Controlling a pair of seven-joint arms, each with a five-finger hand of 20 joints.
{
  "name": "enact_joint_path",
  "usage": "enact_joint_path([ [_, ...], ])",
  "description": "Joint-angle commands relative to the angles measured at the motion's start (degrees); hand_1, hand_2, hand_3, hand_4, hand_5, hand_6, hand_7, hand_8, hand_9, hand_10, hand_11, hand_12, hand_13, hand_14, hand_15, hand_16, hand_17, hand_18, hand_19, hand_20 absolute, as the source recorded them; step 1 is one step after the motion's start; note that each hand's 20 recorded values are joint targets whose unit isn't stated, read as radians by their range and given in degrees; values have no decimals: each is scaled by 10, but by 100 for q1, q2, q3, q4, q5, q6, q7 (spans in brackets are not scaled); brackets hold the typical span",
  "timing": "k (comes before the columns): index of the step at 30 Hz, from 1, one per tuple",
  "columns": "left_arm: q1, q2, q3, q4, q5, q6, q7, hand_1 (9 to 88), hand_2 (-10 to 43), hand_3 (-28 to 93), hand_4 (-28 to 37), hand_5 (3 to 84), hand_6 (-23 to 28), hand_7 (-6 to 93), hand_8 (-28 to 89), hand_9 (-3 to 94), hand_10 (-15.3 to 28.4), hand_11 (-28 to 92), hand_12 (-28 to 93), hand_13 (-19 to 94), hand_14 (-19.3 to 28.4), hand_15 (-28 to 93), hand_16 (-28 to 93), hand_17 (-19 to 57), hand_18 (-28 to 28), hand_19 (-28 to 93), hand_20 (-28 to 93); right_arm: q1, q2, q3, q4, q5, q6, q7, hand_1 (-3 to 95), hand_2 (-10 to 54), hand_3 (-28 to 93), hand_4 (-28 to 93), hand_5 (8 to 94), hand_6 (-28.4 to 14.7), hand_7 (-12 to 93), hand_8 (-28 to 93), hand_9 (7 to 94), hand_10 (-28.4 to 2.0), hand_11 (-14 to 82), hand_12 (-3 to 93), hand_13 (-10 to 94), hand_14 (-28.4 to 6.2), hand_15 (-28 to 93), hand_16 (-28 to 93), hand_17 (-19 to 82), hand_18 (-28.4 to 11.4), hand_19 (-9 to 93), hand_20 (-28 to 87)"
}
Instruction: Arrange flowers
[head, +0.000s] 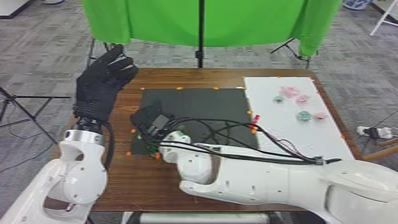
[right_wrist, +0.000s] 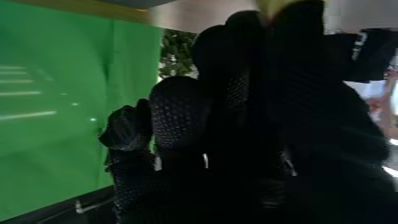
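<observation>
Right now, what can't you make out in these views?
- Head view: near part of the mat, behind the right arm.
- Head view: petals of the pink flowers, too small.
- Head view: what the red thing is, too small.
- Right wrist view: yellow patch, cut by the top edge.

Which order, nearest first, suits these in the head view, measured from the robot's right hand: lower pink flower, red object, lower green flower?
From the right hand:
1. Red object, by the white sheet's left edge.
2. Lower green flower, farther right.
3. Lower pink flower, right of the green one.
</observation>
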Motion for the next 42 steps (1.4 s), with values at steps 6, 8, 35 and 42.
enact_joint_path([
  [6,122,-24,-27,5,-21,60,-17,261,78,791,-234,405,103,146,-101,379,204,269,117,278,272,554,-84,-71,273,597,160,195,-7,-79,-26,45,377,-34,901,-95,-281,216,834,36,255,4,808,-66,400,340,656,-81,841,186,249,-226,930,573],
  [8,130,-27,-32,7,-21,66,-40,260,78,792,-233,405,103,146,-101,380,204,268,117,278,273,554,-83,-71,273,597,161,83,1,79,-43,-43,217,-117,885,-95,-282,232,812,33,246,2,796,-68,409,329,649,-85,845,183,245,-226,930,576],
  [35,1280,-567,-769,-295,70,110,-345,262,80,791,-233,407,105,145,-100,380,202,267,118,278,275,552,-85,-70,273,594,165,-1755,979,2696,-1268,-157,125,-109,780,-95,-283,401,746,18,228,-24,733,-97,489,240,611,-102,852,168,225,-227,925,593],
  [42,1609,-717,-883,-311,42,84,-375,256,77,791,-235,401,102,141,-101,373,202,261,114,276,276,549,-86,-69,274,587,160,-2642,2152,4026,-1976,214,287,492,386,-95,773,-281,685,14,187,-134,701,-123,446,173,577,-120,833,152,208,-231,911,599],
])
